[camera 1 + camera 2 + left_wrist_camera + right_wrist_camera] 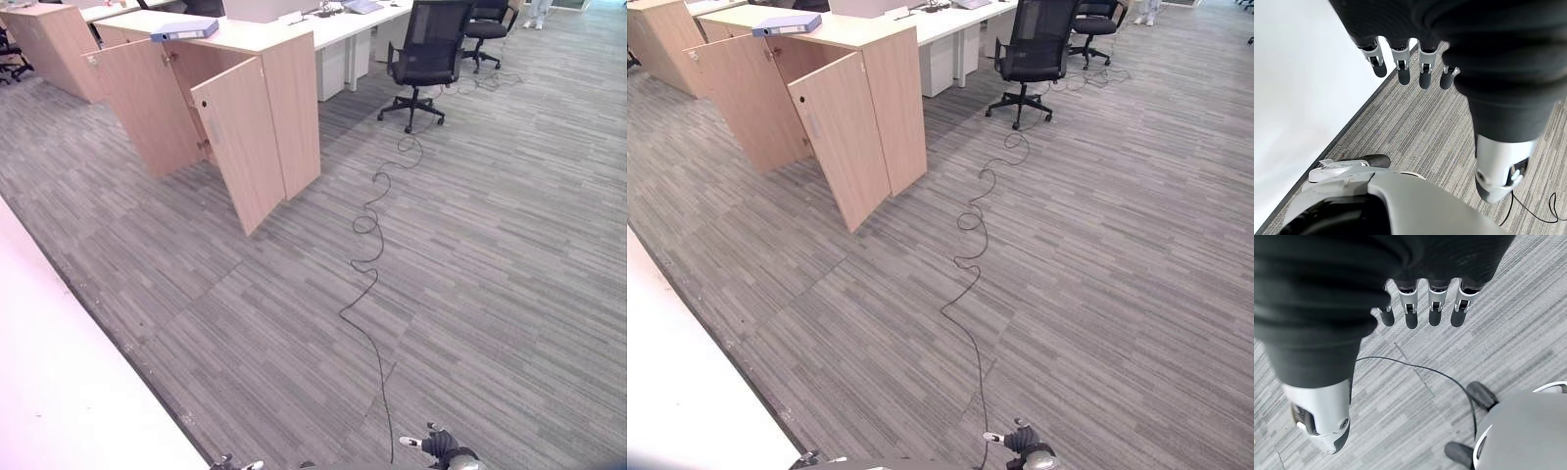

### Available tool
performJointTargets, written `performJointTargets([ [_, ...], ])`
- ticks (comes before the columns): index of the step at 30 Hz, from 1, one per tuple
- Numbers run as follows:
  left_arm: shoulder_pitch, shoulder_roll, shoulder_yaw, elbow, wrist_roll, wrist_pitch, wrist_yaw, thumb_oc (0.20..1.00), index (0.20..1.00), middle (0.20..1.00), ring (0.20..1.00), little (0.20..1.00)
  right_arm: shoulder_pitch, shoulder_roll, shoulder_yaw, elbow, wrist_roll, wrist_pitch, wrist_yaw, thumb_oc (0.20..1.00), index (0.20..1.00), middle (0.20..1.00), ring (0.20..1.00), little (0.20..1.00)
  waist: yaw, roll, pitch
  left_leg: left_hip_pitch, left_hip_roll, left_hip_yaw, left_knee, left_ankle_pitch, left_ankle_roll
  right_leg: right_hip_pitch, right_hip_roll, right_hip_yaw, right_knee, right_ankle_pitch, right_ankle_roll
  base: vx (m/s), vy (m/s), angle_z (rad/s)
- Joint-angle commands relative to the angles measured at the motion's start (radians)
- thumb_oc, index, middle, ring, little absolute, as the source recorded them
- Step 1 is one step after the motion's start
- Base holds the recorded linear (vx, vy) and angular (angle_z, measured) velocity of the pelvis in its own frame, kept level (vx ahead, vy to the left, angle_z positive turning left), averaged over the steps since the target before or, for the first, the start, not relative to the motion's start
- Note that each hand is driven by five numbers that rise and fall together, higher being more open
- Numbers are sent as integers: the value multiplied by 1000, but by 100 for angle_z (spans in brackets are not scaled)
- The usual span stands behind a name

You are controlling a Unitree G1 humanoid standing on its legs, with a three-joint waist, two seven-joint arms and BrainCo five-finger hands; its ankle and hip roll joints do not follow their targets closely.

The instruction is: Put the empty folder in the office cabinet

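Blue folder (184,30) flat atop open-doored cabinet (257,108), label unreadable

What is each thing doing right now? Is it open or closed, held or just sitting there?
cabinet: both doors open
folder: shut, lying flat on top of the cabinet, not held
office chair: upright, nobody sitting in it
left hand: open, holding nothing
right hand: open, holding nothing

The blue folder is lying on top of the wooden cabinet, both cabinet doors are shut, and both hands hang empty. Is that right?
Not quite: in the left eye view both doors of the cabinet stand open. The rest holds: the blue folder lies on top of it, and the left hand and right hand hang empty over the carpet.
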Motion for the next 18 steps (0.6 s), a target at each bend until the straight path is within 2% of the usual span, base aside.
performJointTargets([
  [1, -41, 2, -19, 54, 11, -25, 13, 1000, 1000, 1000, 1000, 1000, -35, 11, 16, 43, 15, -27, -3, 1000, 1000, 1000, 1000, 1000, 29, -36, -1, 19, 2, 59, -38, -38, -45, 17, -49, -26, -59, 46, 104, 0, 0, 0],
  [6, -47, 11, -17, 51, 8, -25, 16, 1000, 1000, 1000, 1000, 1000, -42, 10, 7, 65, 43, -21, 11, 1000, 1000, 1000, 1000, 1000, 35, -44, 2, 24, 8, 54, -38, -41, -49, 25, -44, -28, -59, 39, 99, 14, -31, 2],
  [10, -56, 24, -3, 43, -4, -27, 29, 1000, 1000, 1000, 1000, 1000, -58, 15, 23, 81, 37, -18, 19, 1000, 1000, 1000, 1000, 1000, 59, -66, 19, 27, 23, 47, -17, -38, -59, 38, -37, -44, -59, 32, 93, 23, -98, 13],
  [13, -83, 38, 18, 14, -62, -35, 56, 1000, 1000, 1000, 1000, 1000, -110, 2, 41, 66, 33, -18, 15, 1000, 1000, 1000, 1000, 1000, 99, -102, 99, -133, 60, 46, 219, -80, -90, 26, -44, -95, -59, 28, 76, -176, -180, 30],
  [15, -88, 37, 31, 10, -83, -38, 65, 1000, 1000, 1000, 1000, 1000, -120, -4, 37, 63, 33, -18, 11, 1000, 1000, 1000, 1000, 1000, 103, -107, 108, -179, 77, 57, 272, -81, -92, 23, -46, -120, -59, 21, 72, -104, -99, 69],
  [17, -84, 33, 64, 3, -119, -46, 82, 1000, 1000, 1000, 1000, 1000, -125, -12, 18, 65, 36, -21, 0, 1000, 1000, 1000, 1000, 1000, 112, -116, 115, -211, 129, 148, 284, -48, -96, 23, -49, -170, -59, 16, 69, -47, -57, 79],
  [18, -67, 32, 99, 8, -150, -48, 86, 1000, 1000, 1000, 1000, 1000, -117, -13, 2, 65, 43, -23, -10, 1000, 1000, 1000, 1000, 1000, 120, -118, 116, -215, 173, 229, 254, -3, -97, 31, -52, -215, -59, 13, 72, -9, -32, 108],
])
